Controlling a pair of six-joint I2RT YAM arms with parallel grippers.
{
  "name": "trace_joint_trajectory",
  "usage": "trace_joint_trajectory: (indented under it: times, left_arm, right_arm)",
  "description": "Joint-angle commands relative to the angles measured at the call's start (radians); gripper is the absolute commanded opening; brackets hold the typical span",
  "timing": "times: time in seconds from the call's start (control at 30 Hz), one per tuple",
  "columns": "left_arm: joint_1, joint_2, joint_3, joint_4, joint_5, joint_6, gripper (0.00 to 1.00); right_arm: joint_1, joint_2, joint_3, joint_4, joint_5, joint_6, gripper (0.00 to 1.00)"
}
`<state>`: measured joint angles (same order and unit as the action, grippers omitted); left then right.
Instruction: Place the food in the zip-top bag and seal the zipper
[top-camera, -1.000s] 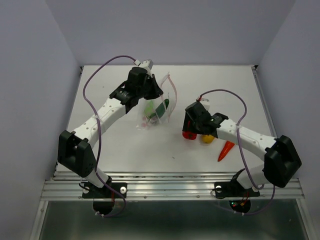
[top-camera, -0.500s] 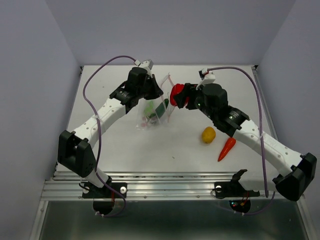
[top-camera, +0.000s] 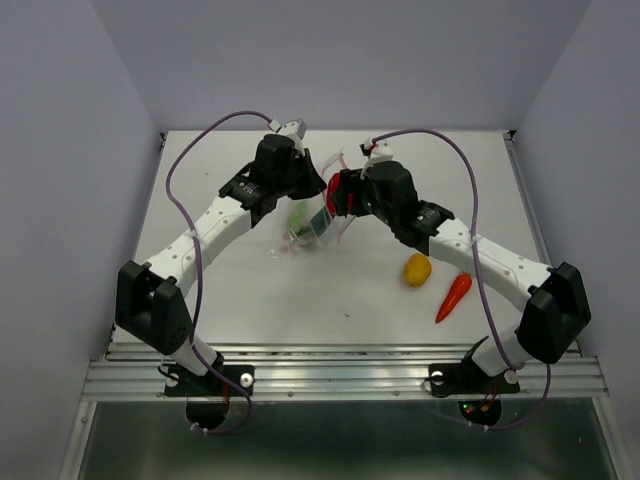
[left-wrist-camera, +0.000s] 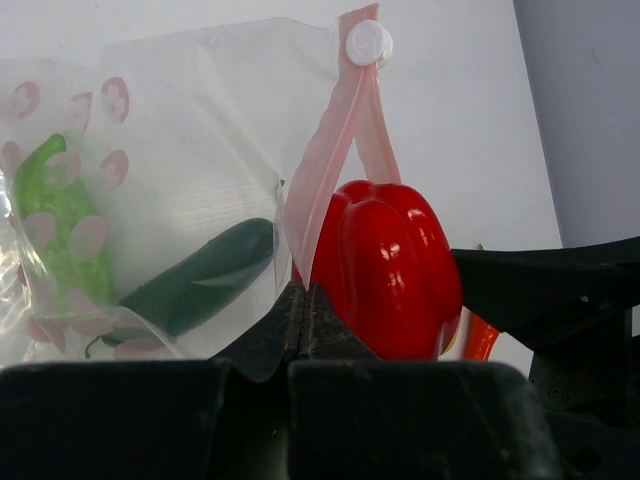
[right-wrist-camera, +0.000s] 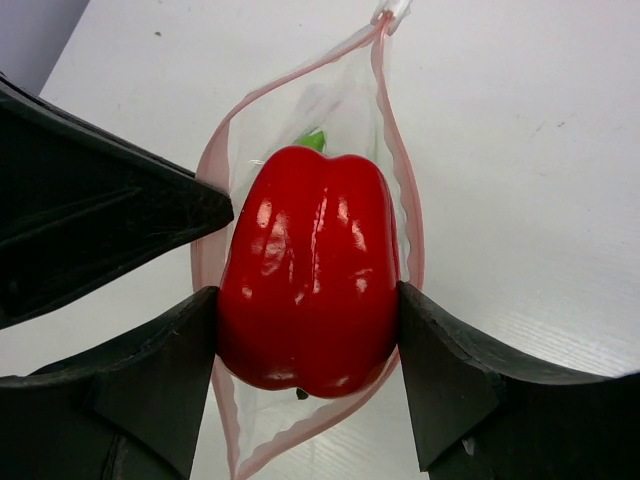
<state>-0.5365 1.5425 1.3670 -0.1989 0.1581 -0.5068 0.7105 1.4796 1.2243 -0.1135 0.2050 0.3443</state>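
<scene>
The clear zip-top bag (top-camera: 312, 228) with pink marks hangs from my left gripper (top-camera: 318, 186), which is shut on one side of its pink zipper strip (left-wrist-camera: 322, 170). The mouth gapes open in the right wrist view (right-wrist-camera: 400, 190). Inside lie the dark green cucumber (left-wrist-camera: 195, 280) and the light green pod (left-wrist-camera: 60, 225). My right gripper (top-camera: 335, 195) is shut on the red bell pepper (right-wrist-camera: 310, 270) and holds it at the bag's mouth, partly between the two pink strips. The yellow-orange piece (top-camera: 417, 269) and the orange carrot (top-camera: 454, 296) lie on the table at the right.
The white table (top-camera: 240, 290) is walled by lilac panels at left, right and back. A metal rail (top-camera: 340, 378) runs along the near edge by the arm bases. Purple cables (top-camera: 195, 150) loop above both arms.
My right gripper lifted the red pepper from beside the yellow piece and carried it left and back to the bag's open mouth. The left gripper held the bag still.
</scene>
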Motion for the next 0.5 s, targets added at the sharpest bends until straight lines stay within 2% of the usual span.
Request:
trace_joint_trajectory:
  times: [0.0, 0.13, 0.33, 0.47]
  left_arm:
    - [-0.002, -0.058, -0.003, 0.038, 0.024, 0.013, 0.0]
    - [-0.002, -0.064, 0.0, 0.038, 0.027, 0.013, 0.0]
    - [-0.008, -0.079, 0.004, 0.039, 0.037, 0.021, 0.0]
    - [-0.006, -0.076, 0.004, 0.041, 0.044, 0.022, 0.0]
  right_arm:
    - [-0.006, 0.016, 0.046, 0.072, 0.002, -0.054, 0.52]
    - [-0.016, 0.047, 0.056, 0.072, -0.032, -0.079, 0.55]
    - [-0.025, 0.079, 0.067, 0.152, -0.188, -0.128, 0.63]
    - [-0.025, 0.084, 0.057, 0.239, -0.253, -0.139, 0.78]
